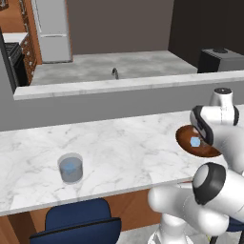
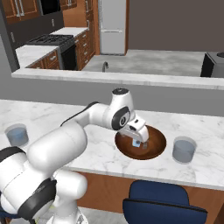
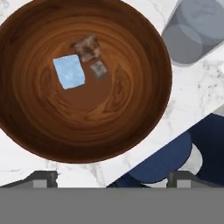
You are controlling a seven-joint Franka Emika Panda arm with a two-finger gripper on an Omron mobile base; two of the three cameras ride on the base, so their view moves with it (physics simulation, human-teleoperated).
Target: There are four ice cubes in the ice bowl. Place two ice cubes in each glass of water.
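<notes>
Marble counter (image 2: 96, 153) carries the ice bowl (image 3: 131, 127), above which the spread pincer (image 3: 112, 177) points straight down.

dark reddish-brown wood-grain ice bowl (image 3: 109, 131), pale-blue ice cube (image 3: 68, 71), white grey-veined marble counter (image 1: 124, 147).

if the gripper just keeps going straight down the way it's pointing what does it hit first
Most likely the inside floor of the ice bowl, near the ice cube. The open gripper points down into it; whether the cube lies exactly in line is unclear.
</notes>
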